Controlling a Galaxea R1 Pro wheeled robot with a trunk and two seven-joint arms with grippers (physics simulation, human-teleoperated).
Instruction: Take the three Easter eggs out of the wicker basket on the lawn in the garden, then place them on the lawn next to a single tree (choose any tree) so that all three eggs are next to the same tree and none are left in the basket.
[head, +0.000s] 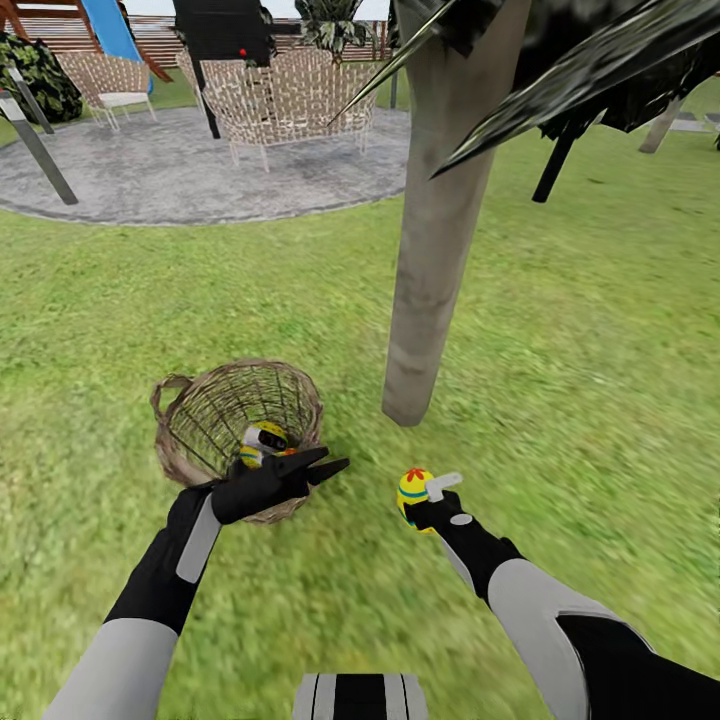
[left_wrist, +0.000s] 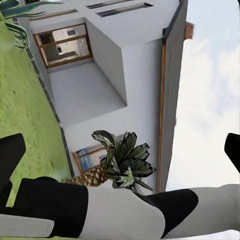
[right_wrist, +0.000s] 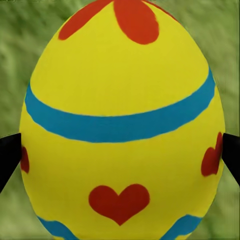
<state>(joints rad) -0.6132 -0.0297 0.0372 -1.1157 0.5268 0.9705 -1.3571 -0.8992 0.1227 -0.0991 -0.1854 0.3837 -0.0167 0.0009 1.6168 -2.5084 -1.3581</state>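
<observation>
1. Green grassy lawn (head: 560, 330) all around me, with the thick grey-beige tree trunk (head: 437, 230) straight ahead and the grey round stone patio (head: 190, 170) with a woven-backed bench (head: 285, 100) further back.
2. My right gripper (head: 428, 497) is pinching a bright yellow Easter egg with blue bands and red hearts (right_wrist: 122, 125). In the right wrist view, a black fingertip (right_wrist: 7, 157) sits against each side of it. It's low over the grass, near the foot of the trunk.
3. The round brown woven wicker basket (head: 205, 400) stands on the grass just left of the trunk. Another yellow egg (head: 265, 438) is in it, and I can't tell if a third one is behind it.
4. My left gripper (head: 325, 465) hangs over the basket's near rim, fingers spread apart and holding nothing, pointed toward the right arm.
5. Left wrist view looks off at a white house (left_wrist: 110, 75) and a potted leafy plant (left_wrist: 122, 160).
</observation>
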